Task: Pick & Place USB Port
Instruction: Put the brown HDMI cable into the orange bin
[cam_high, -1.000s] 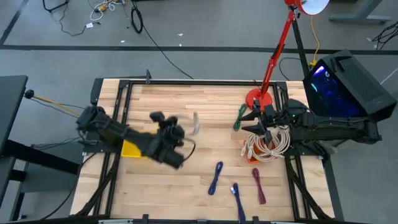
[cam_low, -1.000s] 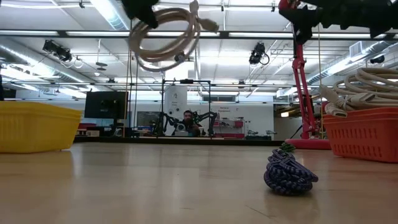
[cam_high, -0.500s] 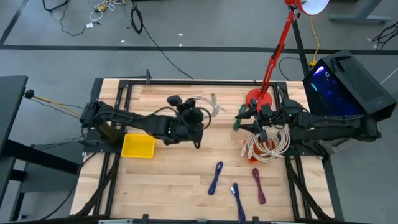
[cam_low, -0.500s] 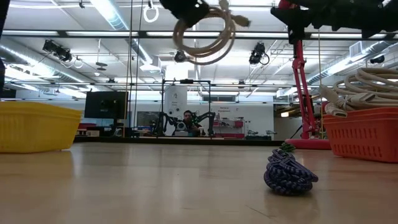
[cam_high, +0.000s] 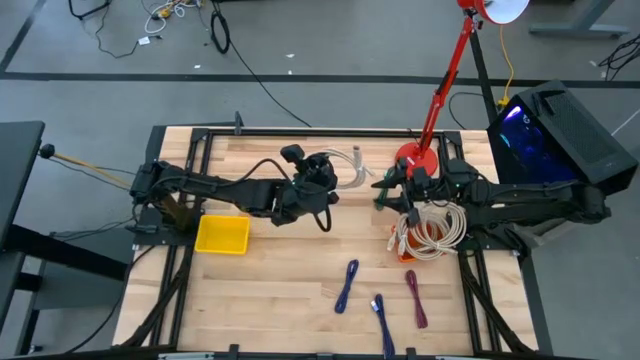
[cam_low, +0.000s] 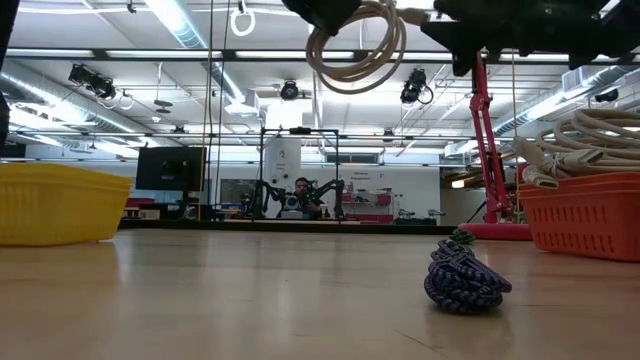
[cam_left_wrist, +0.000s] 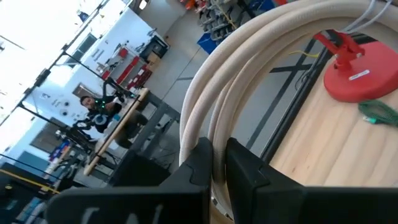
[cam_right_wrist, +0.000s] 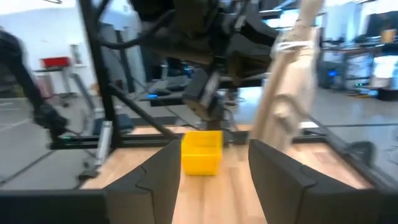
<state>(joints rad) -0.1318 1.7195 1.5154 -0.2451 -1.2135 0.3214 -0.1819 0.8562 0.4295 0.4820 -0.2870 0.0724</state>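
Note:
My left gripper (cam_high: 322, 182) is raised high over the table's far middle, shut on a beige coiled USB cable (cam_high: 350, 163). The coil hangs as a loop (cam_low: 356, 48) in the low view. My right gripper (cam_high: 387, 192) is open, raised, and faces the coil from the right, just short of it; its wrist view shows the coil (cam_right_wrist: 287, 81) ahead of the open fingers (cam_right_wrist: 211, 177). An orange basket (cam_high: 402, 254) at the right holds more beige cables (cam_high: 430, 230). A yellow bin (cam_high: 222, 236) sits on the left. My left gripper pinches several strands of the coil (cam_left_wrist: 208, 121) between its two fingers (cam_left_wrist: 245, 165), the fingers lying across the strands. The coil is lifted clear of the table and hangs below the gripper as a round loop (cam_low: 356, 48).
Two blue cable bundles (cam_high: 346, 285) (cam_high: 382, 312) and a maroon one (cam_high: 416, 298) lie on the near right of the table. A green cable (cam_left_wrist: 379, 112) lies by the red lamp base (cam_high: 414, 158). A person sits in the room behind (cam_low: 301, 190).
My left gripper has swung from right of the yellow bin toward the table's right and far edge, carrying the coil lifted clear all the way, and has ended close to my right gripper. My right gripper has edged a little toward the left.

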